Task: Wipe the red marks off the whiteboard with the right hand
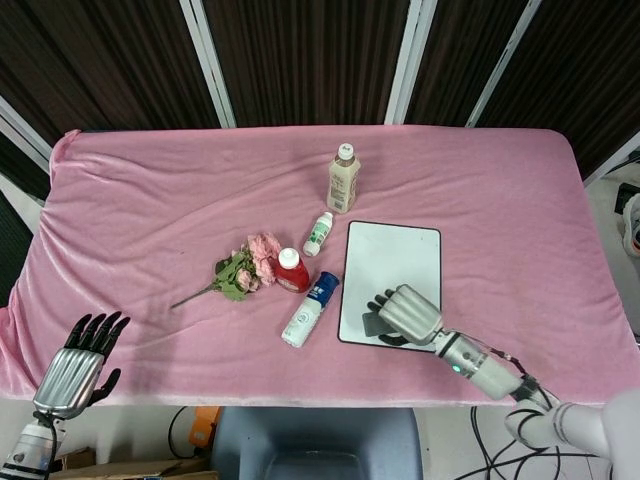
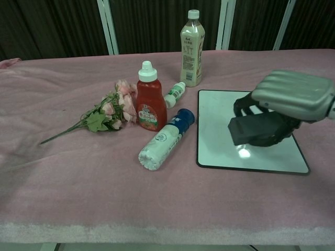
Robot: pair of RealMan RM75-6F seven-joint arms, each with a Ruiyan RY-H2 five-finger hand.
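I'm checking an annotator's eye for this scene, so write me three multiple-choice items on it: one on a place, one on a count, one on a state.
1. Where on the white rectangular whiteboard is the right robot hand?
A. Far edge
B. Near edge
C. Off the board

2. How many bottles stand upright on the pink velvet tablecloth?
A. Two
B. Three
C. Four

3. What is the left robot hand doing?
A. Holding the flowers
B. Pressing on the board
C. Holding nothing, fingers apart

Answers:
1. B, the head view shows the hand over the board's near end with the dark block eraser in it.
2. A, only the tall beige drink bottle and the red squeeze bottle stand; two others lie down.
3. C, it shows at the table's near left corner with nothing in it.
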